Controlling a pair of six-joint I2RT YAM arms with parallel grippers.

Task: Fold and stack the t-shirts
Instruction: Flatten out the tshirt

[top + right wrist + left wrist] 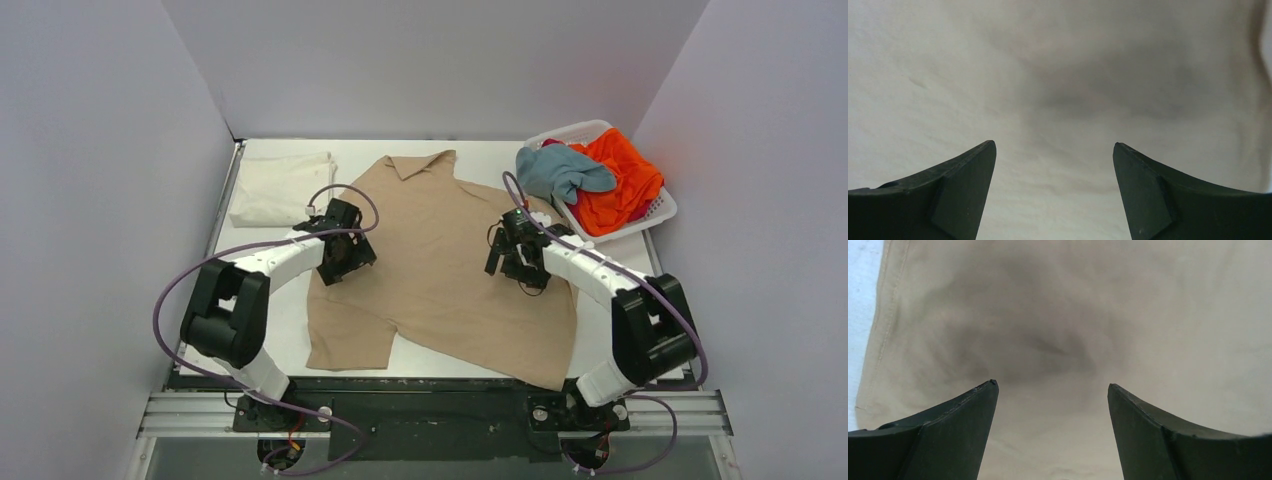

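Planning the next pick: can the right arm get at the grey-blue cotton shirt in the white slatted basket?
Probably yes: the grey-blue cotton shirt lies uncovered in the white basket, just beyond the open right gripper, nothing between.

Right tool (1054, 145) seen from behind: two dark fingers (963, 185) in lower left and lower right of frame, tips spread wide, nothing between them. Tan t-shirt (1058, 60) fills rest of frame, lying mostly smooth. Soft grey shadow at centre and upper right. Small crease at upper left. Darker curved fold along right edge.
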